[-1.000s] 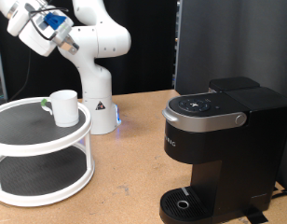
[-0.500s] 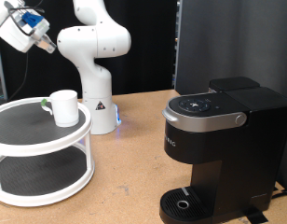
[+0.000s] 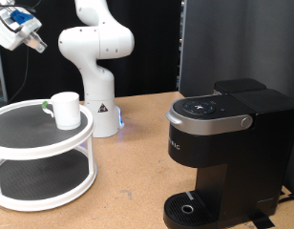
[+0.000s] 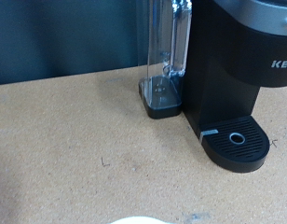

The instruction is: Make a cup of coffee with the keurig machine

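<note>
White cup (image 3: 66,109) stands upright on the top tier of a round white two-tier stand at the exterior view's left, handle pointing left, small green mark by the handle; nothing touching it. Black boxy keurig machine (image 3: 223,153) sits on the table at the exterior view's right, well apart from the cup, lid closed, silver-grey band across the lid front, white lettering on its face, round drip base empty. Wrist view shows the machine's (image 4: 239,70) clear side tank and base.

Brown table (image 3: 137,172) bearing keurig machine (image 3: 223,153), two-tier stand (image 3: 42,157)
</note>
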Robot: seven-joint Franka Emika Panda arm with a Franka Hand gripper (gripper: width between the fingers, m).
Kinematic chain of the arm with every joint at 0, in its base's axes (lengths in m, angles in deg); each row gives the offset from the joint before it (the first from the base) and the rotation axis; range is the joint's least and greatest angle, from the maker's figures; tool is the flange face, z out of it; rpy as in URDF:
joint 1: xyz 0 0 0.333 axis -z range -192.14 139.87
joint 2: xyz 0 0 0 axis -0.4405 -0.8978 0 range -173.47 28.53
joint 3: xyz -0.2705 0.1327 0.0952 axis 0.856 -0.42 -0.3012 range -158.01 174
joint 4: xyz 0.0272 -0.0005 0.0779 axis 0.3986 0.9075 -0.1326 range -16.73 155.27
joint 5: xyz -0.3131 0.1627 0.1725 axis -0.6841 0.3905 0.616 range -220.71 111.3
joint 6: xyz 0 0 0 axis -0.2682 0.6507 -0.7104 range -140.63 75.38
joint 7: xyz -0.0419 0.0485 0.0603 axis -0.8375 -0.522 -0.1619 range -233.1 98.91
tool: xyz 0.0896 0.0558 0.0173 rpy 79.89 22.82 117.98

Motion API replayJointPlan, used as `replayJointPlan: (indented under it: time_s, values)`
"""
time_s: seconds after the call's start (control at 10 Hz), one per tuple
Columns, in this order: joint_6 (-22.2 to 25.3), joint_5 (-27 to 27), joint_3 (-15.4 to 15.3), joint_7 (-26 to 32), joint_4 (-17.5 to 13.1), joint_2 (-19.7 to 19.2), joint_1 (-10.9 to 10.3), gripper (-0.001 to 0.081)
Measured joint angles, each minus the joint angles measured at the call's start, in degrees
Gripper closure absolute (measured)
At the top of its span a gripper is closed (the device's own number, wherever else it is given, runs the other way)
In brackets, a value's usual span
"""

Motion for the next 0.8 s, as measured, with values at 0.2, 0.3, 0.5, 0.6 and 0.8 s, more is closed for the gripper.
replayJointPlan:
  time_s: [0.2,0.3,0.5,0.6,0.8]
  values:
    - [0.43,-0.40,0.19,0.36,-0.14,-0.20,-0.14,0.0804]
    - [0.36,-0.40,0.20,0.38,0.12,-0.20,-0.12,0.0804]
    - [-1.04,-0.90,0.51,1.27,1.13,-0.20,0.05,0.0804]
    - [-2.22,-1.66,0.80,2.01,1.85,-0.20,0.13,0.0804]
    - [-5.00,-2.59,1.51,2.90,3.51,-0.20,0.18,0.0804]
